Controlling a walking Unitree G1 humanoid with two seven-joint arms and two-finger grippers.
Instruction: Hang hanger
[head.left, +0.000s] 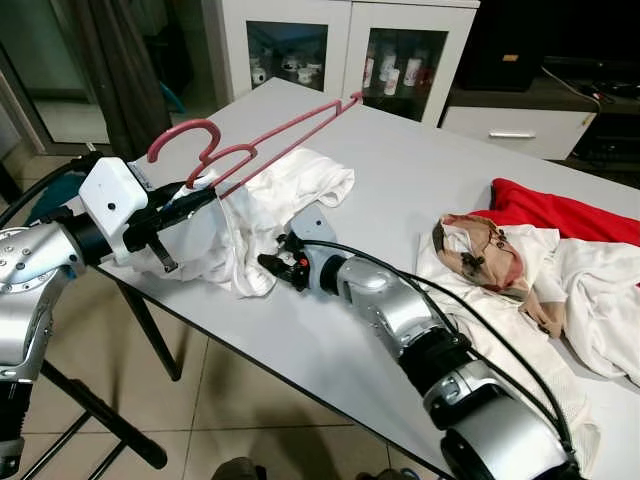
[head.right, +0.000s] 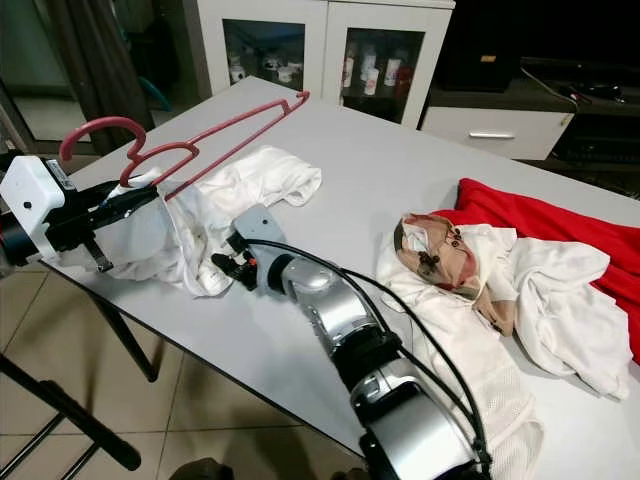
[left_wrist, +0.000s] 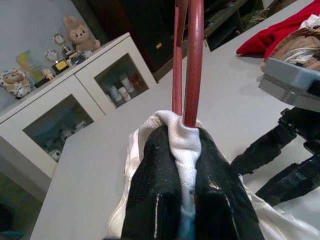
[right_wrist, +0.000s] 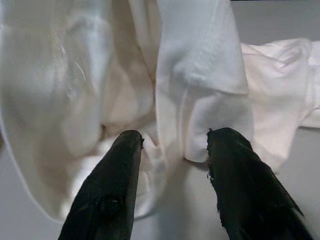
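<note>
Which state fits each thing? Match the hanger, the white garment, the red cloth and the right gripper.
Things:
1. hanger
2. white garment
3. red cloth
4. right gripper

States:
A. open, at the garment's edge
B. lying at the table's right side
C. held up by the left gripper
D. bunched on the table, partly pinched with the hanger

Pairs: 1-C, 2-D, 3-B, 4-A

1. Hanger (head.left: 262, 140): one, pink-red.
2. White garment (head.left: 270, 205) near it: one.
3. Grippers: two, left gripper (head.left: 205, 195), right gripper (head.left: 272, 262).
4. Red cloth (head.left: 570, 213): one.
5. Table (head.left: 420, 170): one.
</note>
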